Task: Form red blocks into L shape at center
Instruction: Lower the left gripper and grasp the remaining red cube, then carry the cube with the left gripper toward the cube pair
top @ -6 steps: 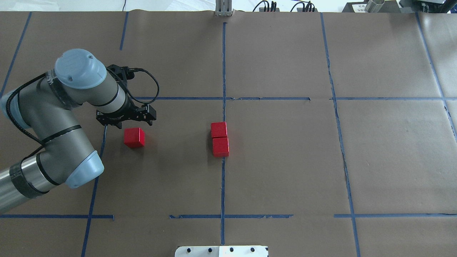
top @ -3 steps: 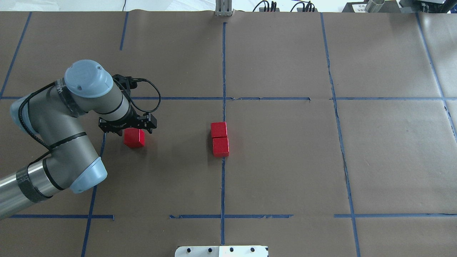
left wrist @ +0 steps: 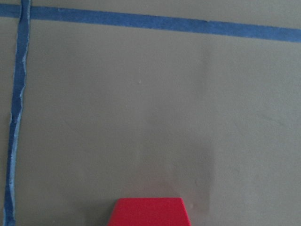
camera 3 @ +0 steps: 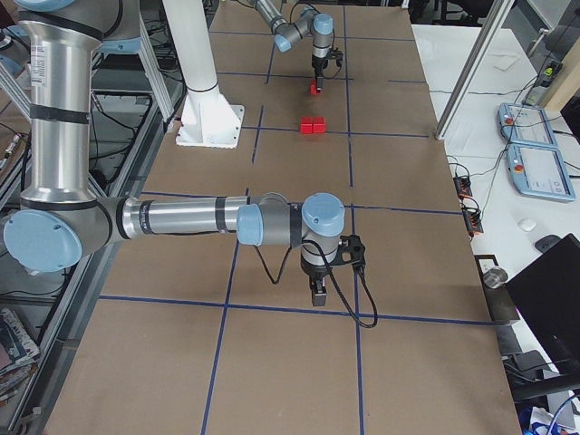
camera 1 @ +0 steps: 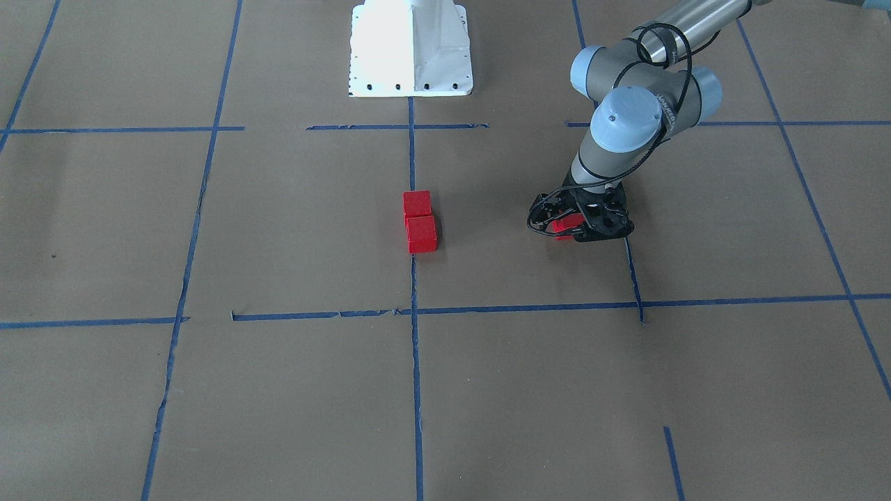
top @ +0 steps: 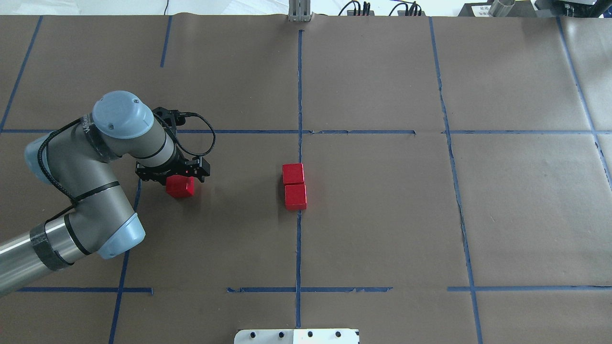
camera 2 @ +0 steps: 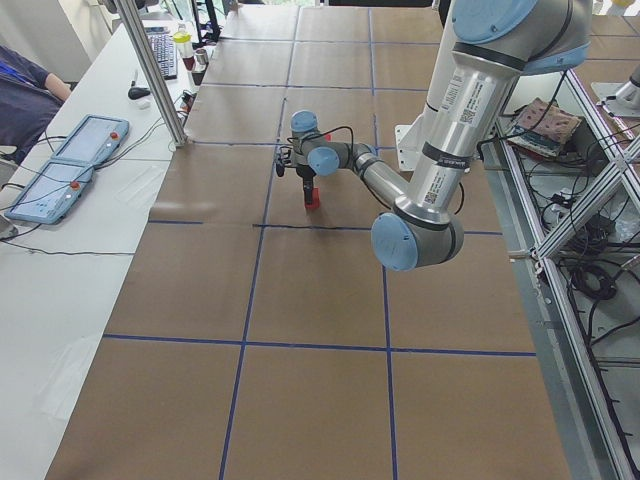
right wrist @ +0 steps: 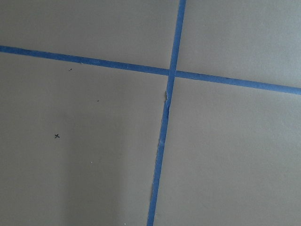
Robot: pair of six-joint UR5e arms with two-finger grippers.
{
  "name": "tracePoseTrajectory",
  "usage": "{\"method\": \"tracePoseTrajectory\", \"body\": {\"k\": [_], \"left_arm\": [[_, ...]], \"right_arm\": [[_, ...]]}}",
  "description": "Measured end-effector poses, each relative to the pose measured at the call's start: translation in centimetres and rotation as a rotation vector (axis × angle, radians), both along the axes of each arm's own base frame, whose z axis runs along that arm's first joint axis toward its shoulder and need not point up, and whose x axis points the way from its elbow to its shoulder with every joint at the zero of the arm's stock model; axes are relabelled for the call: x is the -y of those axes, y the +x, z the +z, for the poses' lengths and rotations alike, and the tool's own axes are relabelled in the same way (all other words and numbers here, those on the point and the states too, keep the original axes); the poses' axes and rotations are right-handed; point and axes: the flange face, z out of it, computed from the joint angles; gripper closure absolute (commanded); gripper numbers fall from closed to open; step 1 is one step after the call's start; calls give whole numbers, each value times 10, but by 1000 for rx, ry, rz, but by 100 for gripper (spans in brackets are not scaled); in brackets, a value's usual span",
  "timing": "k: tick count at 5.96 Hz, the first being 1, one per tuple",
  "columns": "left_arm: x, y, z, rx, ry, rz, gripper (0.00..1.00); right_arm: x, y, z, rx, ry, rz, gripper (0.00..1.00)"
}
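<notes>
Two red blocks (top: 293, 173) (top: 295, 196) lie touching in a line on the centre tape line; they also show in the front view (camera 1: 417, 203) (camera 1: 422, 234). The third red block (top: 180, 187) lies apart to the left, partly under my left gripper (top: 173, 174). That gripper is open and low over the block, with its fingers on either side in the front view (camera 1: 576, 225). The left wrist view shows only the block's top (left wrist: 149, 213) at the bottom edge. My right gripper (camera 3: 315, 292) shows only in the right side view, pointing down over bare paper; I cannot tell whether it is open or closed.
Brown paper with a blue tape grid (top: 299, 95) covers the table. The white robot base plate (camera 1: 411, 49) stands at the robot's edge. A metal post (top: 299, 12) stands at the far edge. The right wrist view shows a tape crossing (right wrist: 170, 73).
My left arm has moved toward the lone red block and lowered, so the gripper now sits over it instead of just beyond it. None of the blocks has moved.
</notes>
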Motion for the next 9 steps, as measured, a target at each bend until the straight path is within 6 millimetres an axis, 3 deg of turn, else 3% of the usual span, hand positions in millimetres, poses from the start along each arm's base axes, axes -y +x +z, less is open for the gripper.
{"method": "tracePoseTrajectory", "body": {"k": [1, 2, 3, 5, 8, 9], "left_arm": [[0, 1, 2, 0, -3, -1, 84], [1, 1, 3, 0, -5, -3, 94], [1, 0, -2, -3, -6, -7, 94], [9, -1, -36, -16, -101, -117, 93], [11, 14, -98, -93, -607, -600, 91], [5, 28, -111, -101, -802, -756, 89]], "right_arm": [[0, 0, -1, 0, 1, 0, 0], [0, 0, -1, 1, 2, 1, 0], [0, 0, -2, 1, 2, 1, 0], [0, 0, -2, 1, 3, 1, 0], [0, 0, -1, 0, 2, 0, 0], [0, 0, -1, 0, 1, 0, 0]]}}
